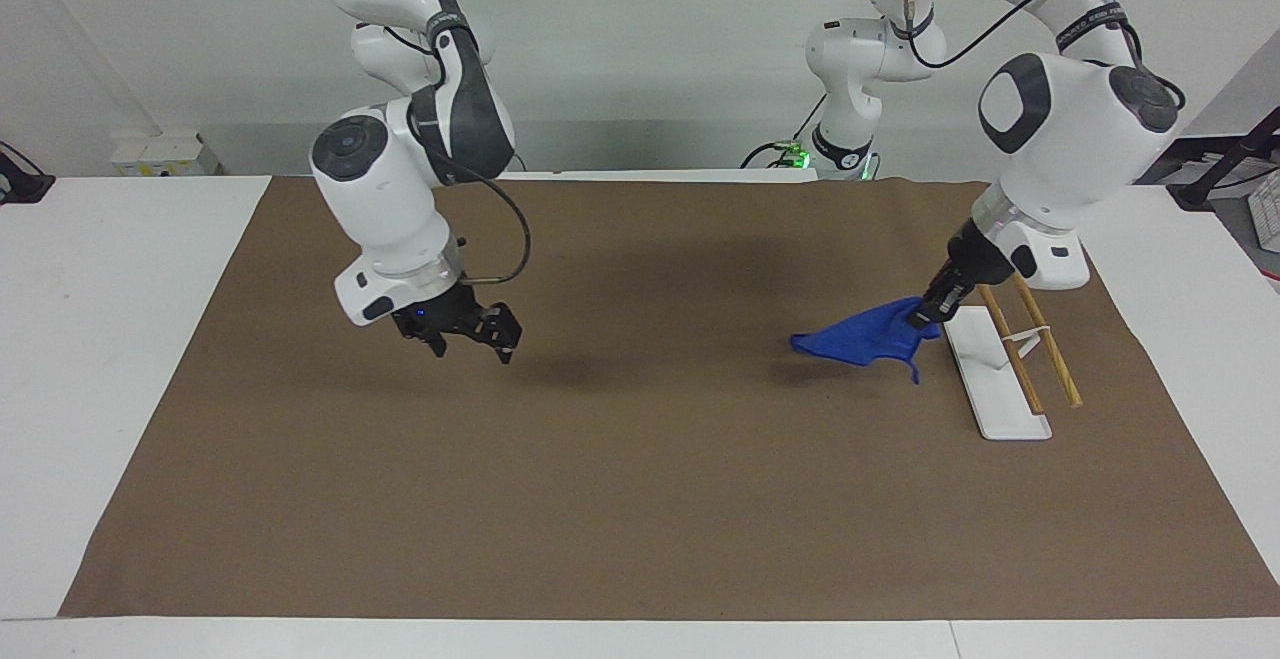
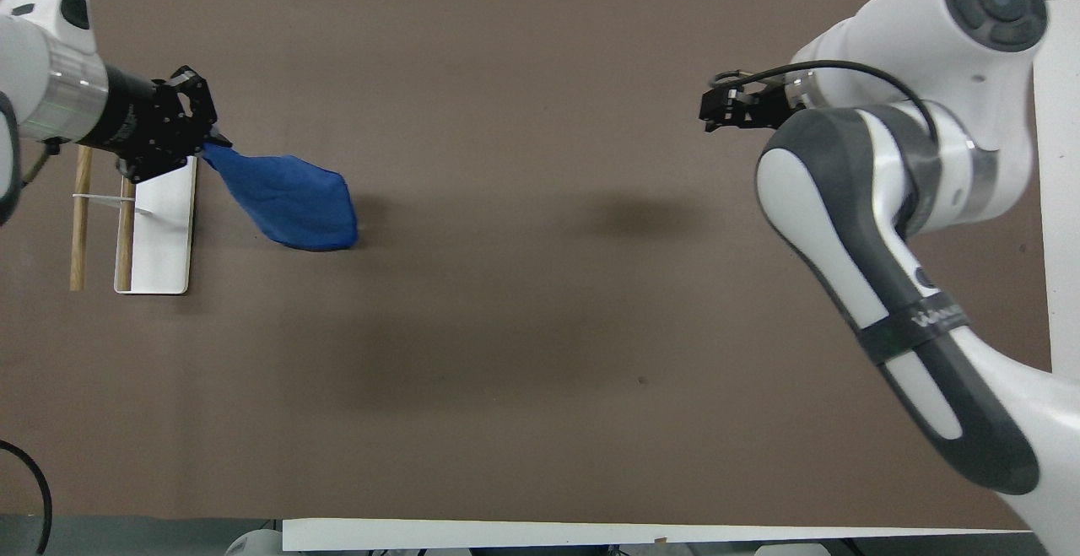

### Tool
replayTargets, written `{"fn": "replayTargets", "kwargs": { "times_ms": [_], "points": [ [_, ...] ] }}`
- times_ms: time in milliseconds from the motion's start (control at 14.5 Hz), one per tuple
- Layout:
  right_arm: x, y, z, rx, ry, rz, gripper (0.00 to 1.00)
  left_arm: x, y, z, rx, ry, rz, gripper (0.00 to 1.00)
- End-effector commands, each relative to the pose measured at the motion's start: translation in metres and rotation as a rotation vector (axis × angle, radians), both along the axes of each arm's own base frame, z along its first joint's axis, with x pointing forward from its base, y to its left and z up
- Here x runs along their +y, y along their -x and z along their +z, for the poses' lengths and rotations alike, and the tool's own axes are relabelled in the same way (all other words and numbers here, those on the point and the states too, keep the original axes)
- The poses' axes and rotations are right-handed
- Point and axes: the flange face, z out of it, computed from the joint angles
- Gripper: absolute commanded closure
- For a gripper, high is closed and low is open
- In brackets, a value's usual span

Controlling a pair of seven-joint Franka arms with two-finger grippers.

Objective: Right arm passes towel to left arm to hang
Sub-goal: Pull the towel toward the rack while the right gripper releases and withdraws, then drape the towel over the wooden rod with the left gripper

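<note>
One blue towel (image 1: 865,336), draped, airborne.

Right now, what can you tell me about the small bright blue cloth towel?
The small bright blue cloth towel is soft and crumpled, with a thin tail dangling from it. It hangs in the air by one corner from the left gripper, over the brown mat, beside the white rack base. Nothing else touches it.
</note>
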Motion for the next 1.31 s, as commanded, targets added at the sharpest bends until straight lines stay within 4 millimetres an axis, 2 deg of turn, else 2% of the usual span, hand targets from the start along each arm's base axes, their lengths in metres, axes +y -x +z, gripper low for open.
{"fn": "replayTargets", "kwargs": {
  "times_ms": [0,207,276,414,552,621,690,759,897,1241],
  "points": [
    [-0.054,0.007,0.048,0.037,0.057,0.015,0.0,0.061,-0.003,0.002,-0.051,-0.033,-0.15,1.0],
    [-0.101,0.035,0.096,0.044,0.143,0.094,0.0,0.114,-0.006,0.005,-0.129,-0.07,-0.282,1.0],
    [-0.107,0.044,0.114,0.059,0.143,0.093,0.0,0.126,-0.007,0.004,-0.142,-0.08,-0.323,1.0],
    [-0.114,0.064,0.166,0.11,0.152,0.091,0.0,0.149,-0.005,0.003,-0.159,-0.098,-0.372,1.0],
    [-0.139,0.077,0.184,0.126,0.154,0.128,0.0,0.17,-0.007,0.007,-0.213,-0.136,-0.437,1.0],
    [-0.141,0.089,0.2,0.108,0.174,0.148,0.0,0.183,-0.007,0.003,-0.235,-0.155,-0.47,1.0],
    [-0.144,0.096,0.205,0.109,0.187,0.152,0.0,0.19,-0.008,0.002,-0.265,-0.179,-0.511,1.0],
    [-0.139,0.1,0.206,0.121,0.167,0.181,0.0,0.199,-0.009,0.006,-0.298,-0.207,-0.545,1.0],
    [-0.138,0.101,0.206,0.11,0.128,0.21,0.0,0.214,-0.012,0.006,-0.337,-0.254,-0.602,1.0],
    [-0.143,0.104,0.191,0.151,0.115,0.198,0.0,0.247,-0.01,0.007,-0.37,-0.318,-0.623,1.0]
  ]
}}
